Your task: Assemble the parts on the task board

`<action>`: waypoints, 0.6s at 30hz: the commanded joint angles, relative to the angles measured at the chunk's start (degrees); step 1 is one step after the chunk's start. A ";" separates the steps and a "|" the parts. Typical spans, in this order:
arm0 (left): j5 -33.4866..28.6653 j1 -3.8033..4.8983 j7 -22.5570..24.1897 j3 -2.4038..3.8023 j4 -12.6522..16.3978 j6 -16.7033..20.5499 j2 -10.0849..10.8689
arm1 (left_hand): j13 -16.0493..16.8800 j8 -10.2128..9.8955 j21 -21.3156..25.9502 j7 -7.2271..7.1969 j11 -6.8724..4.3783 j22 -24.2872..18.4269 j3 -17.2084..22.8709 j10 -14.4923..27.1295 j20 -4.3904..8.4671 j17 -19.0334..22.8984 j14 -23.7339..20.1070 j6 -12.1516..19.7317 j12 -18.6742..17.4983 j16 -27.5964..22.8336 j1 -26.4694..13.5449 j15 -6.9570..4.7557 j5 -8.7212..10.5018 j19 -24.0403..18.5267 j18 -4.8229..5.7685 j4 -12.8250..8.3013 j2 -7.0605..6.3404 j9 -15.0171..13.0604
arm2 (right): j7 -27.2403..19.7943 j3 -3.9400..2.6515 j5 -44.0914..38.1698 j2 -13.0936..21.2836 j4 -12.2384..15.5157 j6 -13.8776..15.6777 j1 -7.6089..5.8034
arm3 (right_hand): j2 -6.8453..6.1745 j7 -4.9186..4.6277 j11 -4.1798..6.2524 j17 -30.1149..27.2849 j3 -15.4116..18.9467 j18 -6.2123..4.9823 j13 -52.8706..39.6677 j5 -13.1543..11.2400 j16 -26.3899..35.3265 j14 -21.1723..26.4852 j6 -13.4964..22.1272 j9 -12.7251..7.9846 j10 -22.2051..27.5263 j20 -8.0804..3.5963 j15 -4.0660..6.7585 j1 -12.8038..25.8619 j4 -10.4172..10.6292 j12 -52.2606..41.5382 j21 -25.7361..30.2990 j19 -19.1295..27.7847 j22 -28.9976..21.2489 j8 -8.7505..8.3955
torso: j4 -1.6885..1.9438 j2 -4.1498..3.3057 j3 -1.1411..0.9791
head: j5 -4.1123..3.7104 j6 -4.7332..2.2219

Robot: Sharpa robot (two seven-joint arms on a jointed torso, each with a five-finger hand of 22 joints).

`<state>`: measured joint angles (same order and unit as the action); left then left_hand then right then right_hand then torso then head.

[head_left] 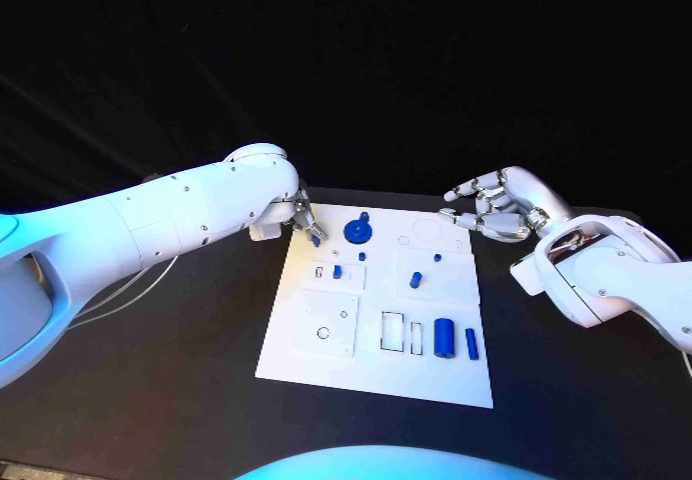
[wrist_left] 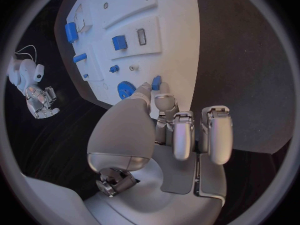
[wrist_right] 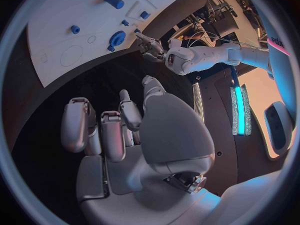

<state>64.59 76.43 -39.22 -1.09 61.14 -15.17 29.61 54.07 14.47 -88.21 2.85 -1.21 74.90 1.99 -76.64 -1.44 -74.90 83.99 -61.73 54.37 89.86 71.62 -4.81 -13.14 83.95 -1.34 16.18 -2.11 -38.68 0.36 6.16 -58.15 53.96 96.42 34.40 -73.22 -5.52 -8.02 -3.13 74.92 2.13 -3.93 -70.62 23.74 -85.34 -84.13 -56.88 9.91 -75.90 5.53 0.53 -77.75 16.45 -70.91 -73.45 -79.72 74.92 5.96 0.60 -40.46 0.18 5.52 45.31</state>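
Black bench point(head_left: 173, 370), white task board point(head_left: 368, 365) centred. My left hand point(head_left: 303, 222) pinches a small blue part point(wrist_left: 156, 82); my right hand point(head_left: 493, 208) curled, holding nothing.

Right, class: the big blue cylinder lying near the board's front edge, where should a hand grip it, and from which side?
Probably at mid-length, pinched across its round flanks from straight above. The big blue cylinder lies flat on the task board, so only its top and flanks are free. A slim blue bar lies close on its right, so fingers should enter narrow.
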 commanded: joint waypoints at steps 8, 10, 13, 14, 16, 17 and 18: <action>-3.50 -0.01 1.18 0.01 -0.05 1.44 -0.07 | -0.49 -0.64 0.39 -0.36 -0.40 11.37 4.14 0.49 -0.23 -15.10 6.01 -0.08 0.02 0.14 6.52 0.11 -0.39 3.47 0.36 -2.29 2.67 0.54 | -0.48 0.00 -0.48 -0.07 0.01 -0.07 0.03 | 0.09 0.00 -0.11 5.19 0.39 -0.34 0.03 0.18 0.34 -3.45 0.12 -0.06 0.39 -0.16 0.32 0.47 -0.06 0.13 0.33 0.32 2.30 0.28 | 0.04 0.04 -0.03 | 0.08 0.05; -3.90 -0.01 1.30 0.01 -0.07 1.47 -0.02 | -0.75 -0.87 0.41 -0.47 -0.54 11.36 6.57 0.78 -0.17 -15.10 6.01 0.37 -0.30 0.14 9.37 -0.06 -0.67 3.46 0.35 -3.88 3.06 0.66 | -0.48 0.00 -0.48 -0.06 0.01 -0.07 0.03 | 0.09 0.00 -0.11 5.19 0.39 -0.34 0.03 0.18 0.34 -3.45 0.12 -0.06 0.39 -0.16 0.32 0.47 -0.06 0.13 0.33 0.32 2.30 0.28 | 0.01 0.05 -0.01 | 0.10 0.05; -4.24 -0.01 1.41 0.01 -0.09 1.27 0.08 | -1.44 -0.98 0.49 0.15 -0.15 11.27 11.84 1.18 -0.06 -15.10 6.01 0.93 -1.09 0.14 12.31 0.23 -0.75 3.37 0.33 -5.90 2.03 0.64 | -0.47 0.00 -0.48 -0.04 0.03 -0.07 0.03 | 0.09 0.00 -0.11 5.19 0.39 -0.34 0.03 0.18 0.34 -3.45 0.12 -0.06 0.39 -0.16 0.32 0.47 -0.06 0.13 0.33 0.32 2.30 0.28 | 0.00 0.04 -0.01 | 0.15 0.03; -4.29 -0.01 1.44 0.01 -0.10 1.25 0.11 | -1.82 -0.75 0.51 0.07 0.21 11.25 15.47 0.90 -0.19 -15.10 6.01 0.99 -1.28 0.14 11.25 0.75 -0.51 3.34 0.32 -5.70 0.16 0.43 | -0.47 0.00 -0.48 -0.03 0.03 -0.07 0.03 | 0.14 0.00 -0.11 5.19 0.38 -0.34 -0.02 0.21 0.35 -3.45 0.12 -0.07 0.34 -0.16 0.33 0.47 -0.07 0.07 0.34 0.32 2.30 0.30 | -0.01 0.05 -0.02 | 0.15 0.02; -4.57 -0.01 1.54 0.01 -0.07 1.32 0.25 | -2.27 -0.24 0.53 0.21 0.14 11.26 21.06 0.64 -0.39 -15.10 6.01 0.95 -1.46 0.14 10.11 0.63 -0.56 3.33 0.31 -6.09 -1.82 -0.04 | -0.47 0.00 -0.48 -0.02 0.04 -0.07 0.03 | 0.22 0.01 -0.10 5.19 0.38 -0.34 -0.11 0.25 0.36 -3.45 0.11 -0.07 0.25 -0.16 0.33 0.47 -0.09 -0.03 0.36 0.30 2.31 0.32 | 0.01 0.06 -0.02 | 0.14 0.01; -4.71 -0.01 1.62 0.01 -0.02 1.45 0.35 | -2.30 -0.09 0.54 0.25 0.11 11.26 22.19 0.57 -0.41 -15.10 6.01 0.97 -1.42 0.14 9.68 0.62 -0.51 3.33 0.31 -6.25 -2.34 -0.18 | -0.47 0.00 -0.48 -0.01 0.04 -0.07 0.03 | 0.22 0.01 -0.10 5.19 0.38 -0.34 -0.11 0.25 0.36 -3.45 0.11 -0.07 0.25 -0.16 0.33 0.47 -0.09 -0.03 0.36 0.30 2.31 0.32 | 0.02 0.08 -0.03 | 0.14 0.02; -4.93 -0.01 1.71 0.01 0.08 1.63 0.48 | -2.41 0.20 0.54 0.30 0.20 11.28 24.62 0.42 -0.39 -15.10 6.01 1.17 -1.35 0.14 8.31 0.72 -0.29 3.33 0.31 -6.57 -3.63 -0.53 | -0.46 0.00 -0.48 0.00 0.04 -0.07 0.03 | 0.22 0.01 -0.10 5.19 0.38 -0.34 -0.11 0.25 0.36 -3.45 0.11 -0.07 0.25 -0.16 0.33 0.47 -0.09 -0.03 0.36 0.30 2.31 0.32 | 0.02 0.08 -0.03 | 0.14 -0.02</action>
<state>61.24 76.42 -38.47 -1.10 61.06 -14.13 29.99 51.71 14.58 -87.96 3.15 -1.12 74.90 18.51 -75.88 -1.44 -74.94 84.04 -60.77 53.04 89.86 80.54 -4.26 -13.66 83.95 -1.33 16.88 -4.68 -39.23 0.35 6.16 -58.15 53.97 96.40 34.40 -73.22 -5.52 -8.02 -3.13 74.91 2.13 -3.93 -70.68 23.74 -85.34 -84.13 -56.88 9.91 -75.90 5.53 0.53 -77.75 16.45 -70.91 -73.45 -79.72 74.91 5.96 0.62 -40.40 0.15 5.65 45.36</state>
